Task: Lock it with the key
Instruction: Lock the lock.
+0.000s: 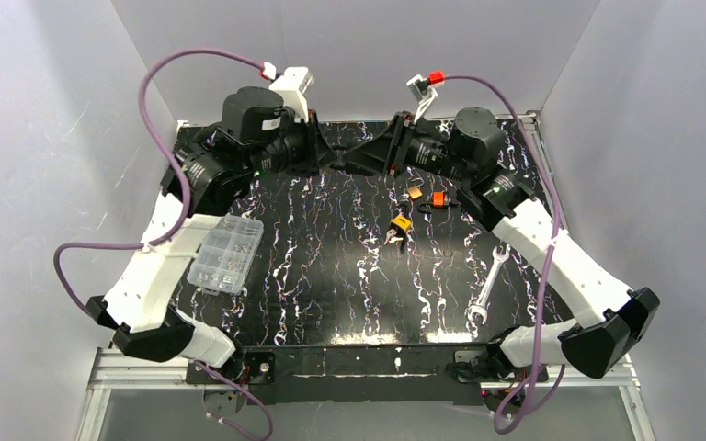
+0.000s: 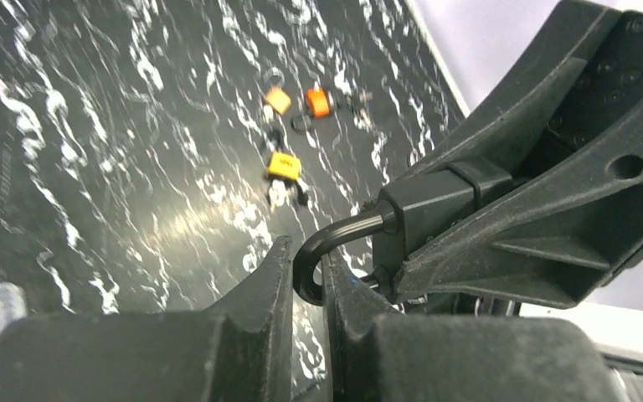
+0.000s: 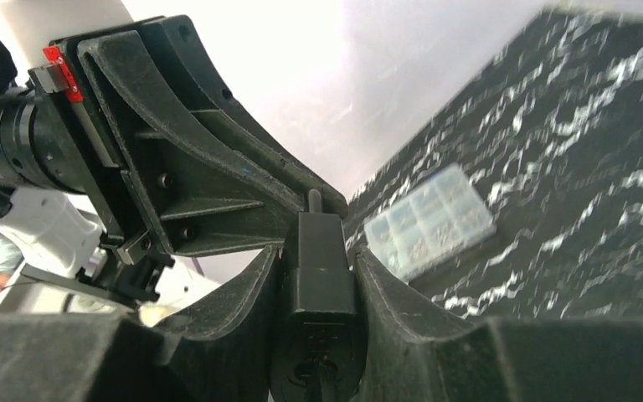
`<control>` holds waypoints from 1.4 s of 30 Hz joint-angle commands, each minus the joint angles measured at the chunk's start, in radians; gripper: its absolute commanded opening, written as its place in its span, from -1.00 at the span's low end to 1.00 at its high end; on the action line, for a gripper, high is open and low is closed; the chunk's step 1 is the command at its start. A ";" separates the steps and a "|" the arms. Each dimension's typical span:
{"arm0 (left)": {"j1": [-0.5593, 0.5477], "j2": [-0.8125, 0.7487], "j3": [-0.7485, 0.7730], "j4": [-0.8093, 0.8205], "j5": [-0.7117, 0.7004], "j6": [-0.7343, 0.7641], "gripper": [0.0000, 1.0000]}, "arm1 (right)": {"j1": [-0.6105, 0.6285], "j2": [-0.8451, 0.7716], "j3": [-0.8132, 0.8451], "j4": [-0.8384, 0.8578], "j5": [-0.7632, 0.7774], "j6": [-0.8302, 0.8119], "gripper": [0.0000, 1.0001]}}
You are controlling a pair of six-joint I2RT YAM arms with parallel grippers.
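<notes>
Both arms meet up at the far edge of the dark marbled table (image 1: 331,303), and the black padlock (image 3: 318,293) hangs in the air between them, off the surface. The right gripper (image 3: 316,251) is clamped on its body, a plain matte black block with squared sides, gripped flank to flank. A round hole shows in the lock's near end, but I cannot tell whether a key sits in it.

The left gripper (image 2: 306,255) is pinched together on the shackle (image 2: 335,236) - a smooth, dark, glossy hook that curves out of the body and bends down between the two fingers.

Below them lie three small locks close together: a yellow padlock (image 1: 401,223), an orange padlock (image 1: 438,198) and a brass-coloured padlock (image 1: 415,192). A wrench (image 1: 487,285) rests by the right arm and a clear plastic box (image 1: 227,253) by the left.
</notes>
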 commanded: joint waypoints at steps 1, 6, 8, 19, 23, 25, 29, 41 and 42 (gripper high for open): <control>-0.012 -0.038 -0.133 0.414 0.669 -0.160 -0.85 | -0.019 0.088 -0.141 -0.007 -0.222 0.053 -0.97; 0.086 -0.085 -0.216 0.430 0.770 -0.166 -0.41 | -0.077 0.042 -0.221 0.226 -0.365 0.191 -0.97; 0.119 -0.105 -0.252 0.448 0.792 -0.180 -0.38 | -0.086 0.032 -0.230 0.253 -0.384 0.219 -0.97; 0.275 -0.166 -0.461 0.702 0.965 -0.417 -0.65 | -0.142 0.022 -0.290 0.425 -0.407 0.359 -0.97; 0.312 -0.168 -0.514 0.808 1.010 -0.507 -0.87 | -0.141 0.031 -0.288 0.452 -0.403 0.372 -0.97; 0.321 -0.170 -0.527 0.798 1.004 -0.510 -1.00 | -0.142 0.034 -0.282 0.447 -0.404 0.367 -0.97; 0.344 -0.182 -0.540 0.763 0.982 -0.488 -1.00 | -0.150 0.026 -0.273 0.410 -0.412 0.338 -0.63; 0.402 -0.232 -0.538 0.746 0.920 -0.469 -1.00 | -0.283 -0.060 -0.389 0.568 -0.485 0.408 0.60; 0.402 -0.232 -0.541 0.755 0.924 -0.478 -1.00 | -0.293 -0.064 -0.398 0.584 -0.487 0.421 0.60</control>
